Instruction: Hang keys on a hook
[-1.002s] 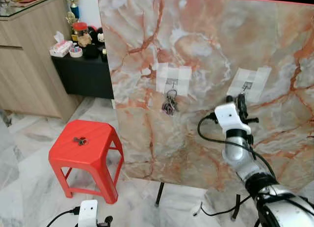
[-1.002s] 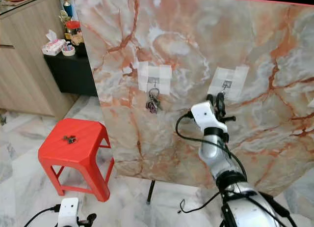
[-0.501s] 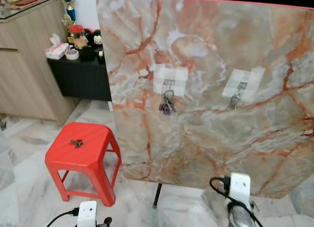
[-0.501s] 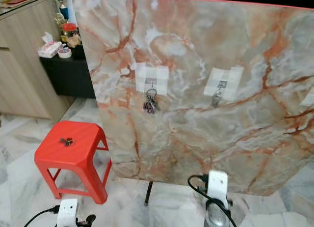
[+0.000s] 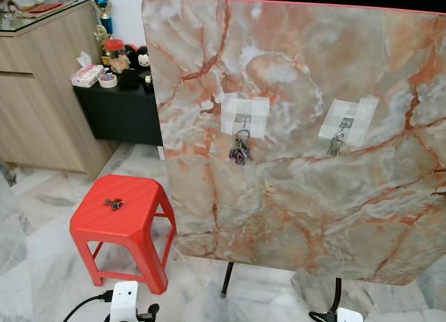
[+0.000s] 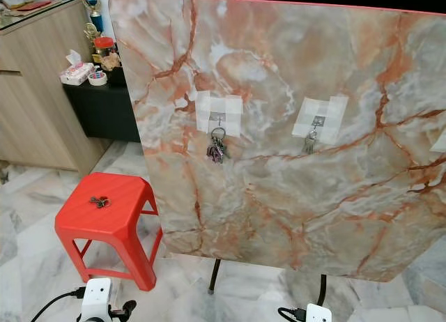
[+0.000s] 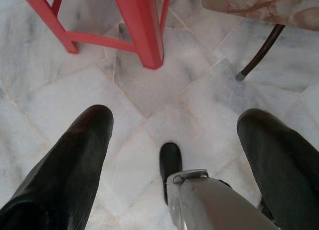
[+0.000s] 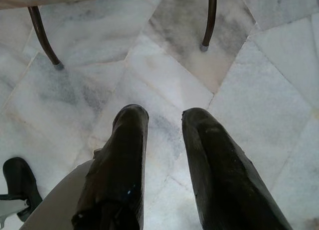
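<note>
Marble floor tiles (image 7: 164,85), grey-veined, lie nearest, beneath both arms, which hang low. Left gripper (image 7: 174,140): jaws wide apart, holding nothing, pointed down at the floor near a leg of the red stool (image 5: 125,214). Right gripper (image 8: 164,140): jaws narrowly parted, holding nothing, above the floor near two dark metal legs (image 8: 209,21).

On the stool's seat rests a small key bunch (image 5: 113,203), well apart from the panel. Behind and to the right stands an upright marble-patterned panel (image 5: 300,196) on the dark legs. Two taped hooks sit on its face. Left hook (image 5: 242,118) carries a bunch of keys (image 5: 240,152), hanging free. Right hook (image 5: 343,124) carries a smaller set of keys (image 5: 336,144).

Farthest, at left, a wooden cabinet (image 5: 42,92) and a black shelf (image 5: 122,106) with small items.
</note>
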### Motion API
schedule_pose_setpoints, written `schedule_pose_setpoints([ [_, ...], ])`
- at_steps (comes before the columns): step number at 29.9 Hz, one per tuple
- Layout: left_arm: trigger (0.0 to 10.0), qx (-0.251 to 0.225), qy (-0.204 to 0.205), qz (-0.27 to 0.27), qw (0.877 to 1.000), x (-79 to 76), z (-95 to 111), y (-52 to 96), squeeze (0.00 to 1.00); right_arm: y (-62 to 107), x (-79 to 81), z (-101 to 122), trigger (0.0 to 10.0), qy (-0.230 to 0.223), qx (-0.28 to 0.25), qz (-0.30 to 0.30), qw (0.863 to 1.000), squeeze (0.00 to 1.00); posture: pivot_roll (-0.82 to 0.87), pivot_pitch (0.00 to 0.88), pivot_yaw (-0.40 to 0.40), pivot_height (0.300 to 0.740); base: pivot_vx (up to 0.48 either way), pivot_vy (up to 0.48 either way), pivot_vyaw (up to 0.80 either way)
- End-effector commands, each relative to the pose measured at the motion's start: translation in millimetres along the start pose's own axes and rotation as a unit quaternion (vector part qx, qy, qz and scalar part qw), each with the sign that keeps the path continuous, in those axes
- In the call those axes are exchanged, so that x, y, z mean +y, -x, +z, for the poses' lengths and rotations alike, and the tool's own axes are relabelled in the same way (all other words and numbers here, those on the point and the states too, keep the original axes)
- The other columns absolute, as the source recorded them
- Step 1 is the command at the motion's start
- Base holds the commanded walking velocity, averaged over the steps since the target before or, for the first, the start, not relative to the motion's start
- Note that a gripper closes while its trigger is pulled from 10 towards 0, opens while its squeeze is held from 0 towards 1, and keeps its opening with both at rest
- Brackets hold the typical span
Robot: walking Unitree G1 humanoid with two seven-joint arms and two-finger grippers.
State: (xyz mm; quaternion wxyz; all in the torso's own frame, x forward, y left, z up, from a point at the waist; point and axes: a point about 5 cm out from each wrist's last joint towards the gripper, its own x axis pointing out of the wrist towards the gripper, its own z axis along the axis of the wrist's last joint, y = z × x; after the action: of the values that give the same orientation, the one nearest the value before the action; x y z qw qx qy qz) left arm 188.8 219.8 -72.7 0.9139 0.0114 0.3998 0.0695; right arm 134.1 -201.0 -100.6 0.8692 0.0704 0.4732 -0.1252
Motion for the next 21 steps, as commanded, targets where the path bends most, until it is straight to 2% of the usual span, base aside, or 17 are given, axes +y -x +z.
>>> schedule_pose_setpoints([
  [1,10.0,0.01,-0.011,-0.004,1.0,-0.2,-3.9,0.7,0.0,0.3,-2.6,-1.2,10.0,-0.002,0.004,-0.003,1.0,0.0,-0.02,0.0,-0.034,0.74,0.0,0.0,0.0],
  [21,10.0,0.01,-0.011,-0.004,1.0,-0.2,-3.9,0.7,0.0,0.3,-2.6,-1.2,10.0,-0.002,0.004,-0.003,1.0,0.0,-0.02,0.0,-0.034,0.74,0.0,0.0,0.0],
])
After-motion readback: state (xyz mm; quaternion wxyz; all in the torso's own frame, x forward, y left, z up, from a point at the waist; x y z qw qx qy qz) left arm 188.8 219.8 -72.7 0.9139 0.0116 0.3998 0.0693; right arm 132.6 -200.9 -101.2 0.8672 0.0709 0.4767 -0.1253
